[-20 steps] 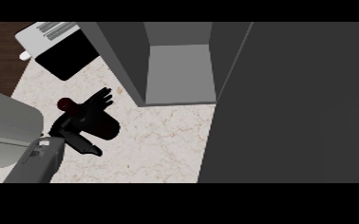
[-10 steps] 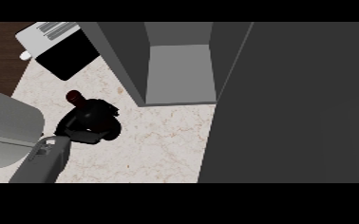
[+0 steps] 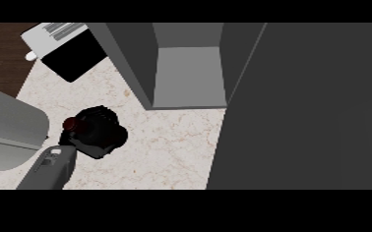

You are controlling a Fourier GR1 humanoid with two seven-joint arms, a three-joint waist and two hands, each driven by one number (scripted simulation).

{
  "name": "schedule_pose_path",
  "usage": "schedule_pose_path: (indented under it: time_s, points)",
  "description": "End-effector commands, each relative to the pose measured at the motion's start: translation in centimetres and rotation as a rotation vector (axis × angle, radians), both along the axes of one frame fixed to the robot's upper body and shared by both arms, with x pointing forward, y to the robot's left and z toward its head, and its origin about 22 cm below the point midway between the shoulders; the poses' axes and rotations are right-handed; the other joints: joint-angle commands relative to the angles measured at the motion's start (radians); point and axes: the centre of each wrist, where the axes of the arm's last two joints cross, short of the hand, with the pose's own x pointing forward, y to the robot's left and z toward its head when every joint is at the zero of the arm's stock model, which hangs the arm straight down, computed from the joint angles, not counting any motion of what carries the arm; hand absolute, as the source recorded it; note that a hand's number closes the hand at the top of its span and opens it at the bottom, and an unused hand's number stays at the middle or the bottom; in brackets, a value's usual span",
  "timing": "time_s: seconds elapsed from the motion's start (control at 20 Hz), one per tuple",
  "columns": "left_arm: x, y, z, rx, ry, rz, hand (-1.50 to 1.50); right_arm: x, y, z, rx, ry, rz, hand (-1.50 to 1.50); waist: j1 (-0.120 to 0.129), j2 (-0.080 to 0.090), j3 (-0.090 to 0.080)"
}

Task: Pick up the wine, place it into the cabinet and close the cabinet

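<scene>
Black left hand curled round wine, hiding all but dark-red top.

Kitchen, pale marble-look counter, open grey cabinet, black-and-white appliance at the back corner

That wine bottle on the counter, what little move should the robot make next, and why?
Probably lift it straight up. The left hand is curled round the wine bottle, whose dark red top shows at the hand's left edge. The cabinet stands open farther back and to the right, so the bottle likely needs raising off the counter first.
</scene>
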Motion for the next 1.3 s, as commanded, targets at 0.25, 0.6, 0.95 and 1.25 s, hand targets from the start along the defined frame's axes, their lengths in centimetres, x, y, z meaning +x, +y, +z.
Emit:
schedule_pose_path:
  time_s: [0.25,0.6,0.95,1.25]
  points:
    - [-4.6,-0.6,-1.8,-0.107,-0.133,0.29,1.5,-2.7,-1.2,1.3,0.009,-0.048,-0.021,-1.5,0.029,-0.006,0.002]
    - [-6.2,-4.0,-2.1,-0.189,-0.103,0.212,1.5,-4.0,-1.8,1.1,0.016,-0.059,-0.06,-1.5,0.015,-0.006,0.002]
    - [-6.3,-9.4,1.4,-0.198,-0.136,0.169,1.5,-4.1,-2.4,2.0,0.011,-0.065,-0.032,-1.5,0.021,-0.005,0.002]
    - [-6.5,-13.0,3.6,-0.214,-0.127,0.133,1.5,-4.9,-2.7,2.0,0.031,-0.057,-0.05,-1.5,0.007,-0.005,0.001]
